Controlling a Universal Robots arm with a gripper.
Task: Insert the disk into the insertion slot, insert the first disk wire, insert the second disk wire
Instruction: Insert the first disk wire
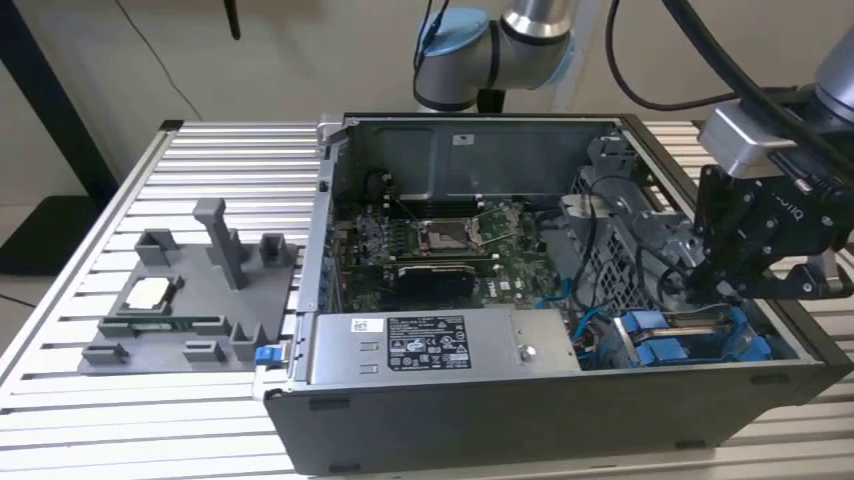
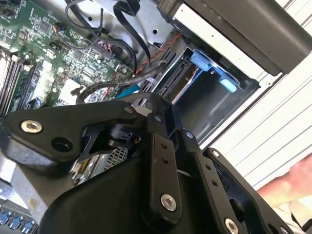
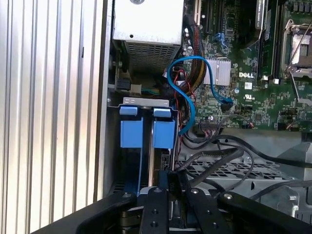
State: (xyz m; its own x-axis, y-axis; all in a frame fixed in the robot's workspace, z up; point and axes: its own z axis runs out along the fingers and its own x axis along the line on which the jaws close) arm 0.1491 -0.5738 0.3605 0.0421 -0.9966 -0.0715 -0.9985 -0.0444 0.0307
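Take the PSU (image 1: 427, 345) as ref. In the exterior view the slot (image 1: 654, 345) sits just beside it, on the exterior view's right, at the case (image 1: 534, 420) corner. Your hand (image 3: 169, 181) hangs right over that slot, apart from the PSU. It's only slightly open; can't tell whether it holds anything. In the second wrist view the disk (image 2: 185, 83) looks seated in the slot, silver edge against one wall w/ blue frame tabs showing. A blue wire (image 3: 181, 92) loops from the board (image 3: 243, 73) next to the PSU down toward the slot. Black wires (image 3: 214, 161) run by the slot to just under your hand.
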